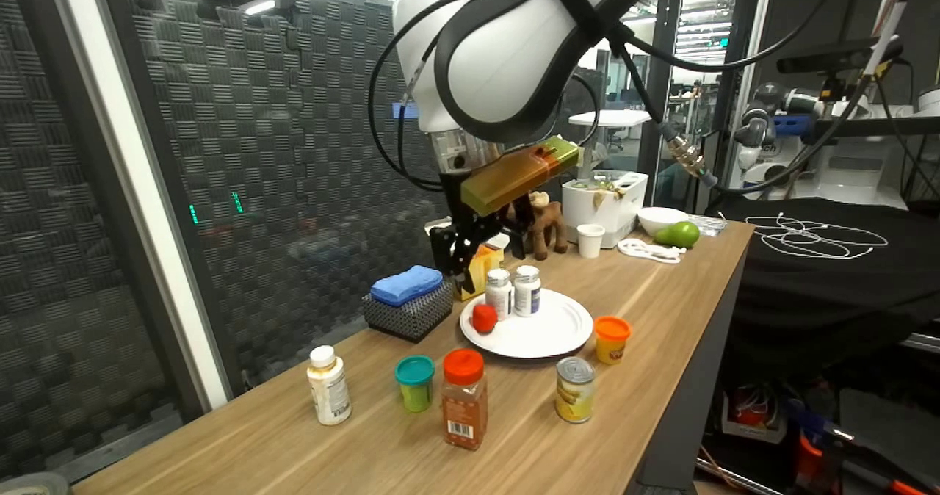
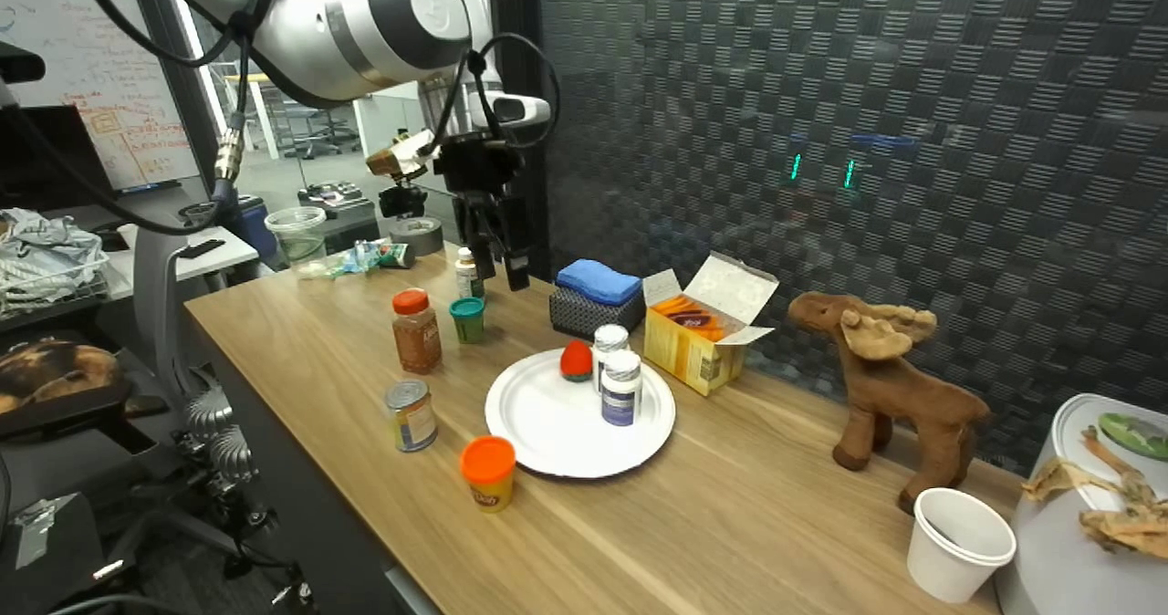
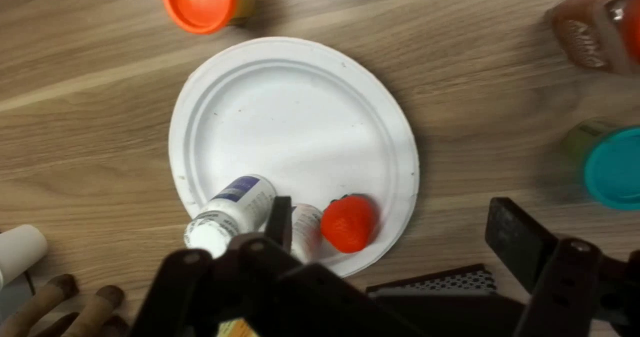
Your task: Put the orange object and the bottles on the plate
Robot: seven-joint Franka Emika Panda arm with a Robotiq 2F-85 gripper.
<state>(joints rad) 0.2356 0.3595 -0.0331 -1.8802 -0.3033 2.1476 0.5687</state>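
Black two-fingered claw (image 3: 397, 227) spread wide above the wood-grain counter (image 1: 650, 300)

I have the claw hanging with its fingers well apart, over the side of the counter toward the long edge that follows the dark foam-lined glass wall (image 1: 294, 150).

Down below, I see a round white plate (image 2: 547, 437) lying between the counter's two long edges. On its part toward the wall-side edge I've got a red-orange strawberry-shaped object (image 3: 348, 223), a white plastic bottle with a purple label (image 2: 620, 405), and a similar white plastic bottle (image 1: 499, 297) between those two. Both bottles stand upright. In my wrist view, one finger hides part of the middle bottle.

Along the wall-side edge come a black patterned box (image 1: 411, 317) with a folded blue cloth (image 1: 406, 285) on top, an open yellow cardboard box (image 2: 680, 350) holding orange packets (image 2: 684, 312), and a brown plush moose (image 2: 912, 405), with a white paper cup (image 2: 954, 556) near it.

Toward the open long edge, I make out a yellow tub with an orange lid (image 2: 490, 476) just beside the plate, and a silver can with a yellow label (image 1: 575, 392) near it.

Farther out, toward the short edge with a grey roll (image 2: 424, 243), stand a reddish-brown jar with a red lid (image 1: 464, 401), a green tub with a teal lid (image 1: 416, 386) and, closest to the wall-side edge, an upright white bottle with a white cap (image 1: 330, 388), off the plate.
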